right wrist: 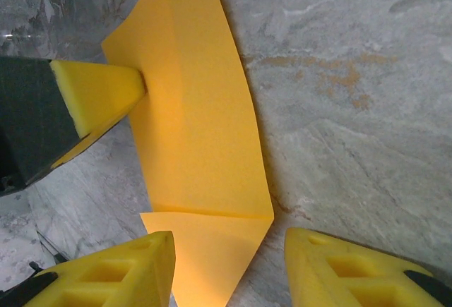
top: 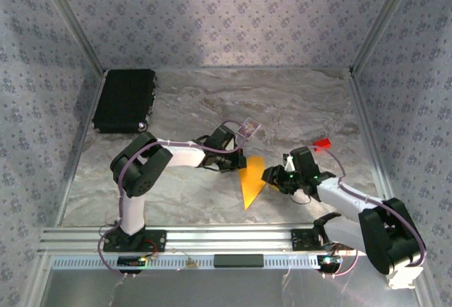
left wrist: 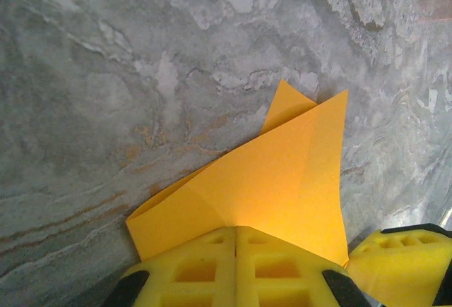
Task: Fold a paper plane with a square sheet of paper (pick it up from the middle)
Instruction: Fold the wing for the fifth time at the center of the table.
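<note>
Orange-yellow paper plane (top: 251, 180) pinched by left tool (left wrist: 236, 235), right tool (right wrist: 227, 242) parted astride it, red block (top: 322, 143) nearby.

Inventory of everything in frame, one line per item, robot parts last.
paper: 1, orange-yellow, partly folded, mid-table between the two tools
card: 1, purple-and-white, on the table just beyond the left tool
block: 1, red, on the table just beyond the right tool
case: 1, black, far-left corner of the table
table: 1, grey marble pattern, under everything
rail: 1, silver, along the near edge
left arm: 1, black and white, reaching in from the left
right arm: 1, black and white, reaching in from the right
left tool: 1, yellow fingers, shut on the paper's edge
right tool: 1, yellow fingers, open, paper tip between them
</note>
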### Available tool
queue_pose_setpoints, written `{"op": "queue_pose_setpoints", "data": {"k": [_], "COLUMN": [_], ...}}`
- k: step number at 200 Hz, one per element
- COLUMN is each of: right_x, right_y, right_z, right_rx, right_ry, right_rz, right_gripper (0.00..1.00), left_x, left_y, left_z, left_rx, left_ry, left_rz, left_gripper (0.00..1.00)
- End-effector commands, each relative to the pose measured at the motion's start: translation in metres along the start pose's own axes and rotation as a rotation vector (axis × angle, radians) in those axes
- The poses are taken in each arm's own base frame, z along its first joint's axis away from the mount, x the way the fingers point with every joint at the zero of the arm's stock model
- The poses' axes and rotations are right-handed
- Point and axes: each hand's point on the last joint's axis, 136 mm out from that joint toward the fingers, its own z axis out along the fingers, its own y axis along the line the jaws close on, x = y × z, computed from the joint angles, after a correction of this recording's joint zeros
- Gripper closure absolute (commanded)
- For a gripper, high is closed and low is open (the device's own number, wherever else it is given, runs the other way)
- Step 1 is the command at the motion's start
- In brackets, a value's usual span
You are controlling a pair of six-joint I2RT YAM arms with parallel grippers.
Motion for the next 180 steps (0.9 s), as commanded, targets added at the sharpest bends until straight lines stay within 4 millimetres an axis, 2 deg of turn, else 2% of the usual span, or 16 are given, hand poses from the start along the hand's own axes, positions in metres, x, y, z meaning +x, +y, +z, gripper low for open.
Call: {"op": "queue_pose_setpoints", "data": {"k": [1, 47, 96, 131, 180], "right_x": [-0.01, -0.016, -0.019, -0.019, -0.016], "right_y": [0.013, 0.014, 0.006, 0.015, 0.002], "right_z": [-0.001, 0.002, 0.001, 0.0, 0.007], "right_rx": [-0.032, -0.054, -0.027, -0.085, -0.048], "right_ry": [-0.011, -0.005, -0.008, -0.006, 0.022], "right_rz": [-0.003, 0.028, 0.045, 0.04, 0.064], "right_gripper": [0.54, 0.53, 0.52, 0.53, 0.55], "left_x": [0.016, 0.015, 0.015, 0.015, 0.016], "left_y": [0.044, 0.044, 0.044, 0.044, 0.046], "left_z": [0.007, 0.006, 0.005, 0.004, 0.004], "left_rx": [-0.129, -0.128, -0.128, -0.126, -0.128], "left_ry": [0.032, 0.03, 0.029, 0.024, 0.025], "left_rz": [-0.059, -0.057, -0.057, -0.057, -0.059], "left_gripper": [0.96, 0.96, 0.96, 0.97, 0.97]}}
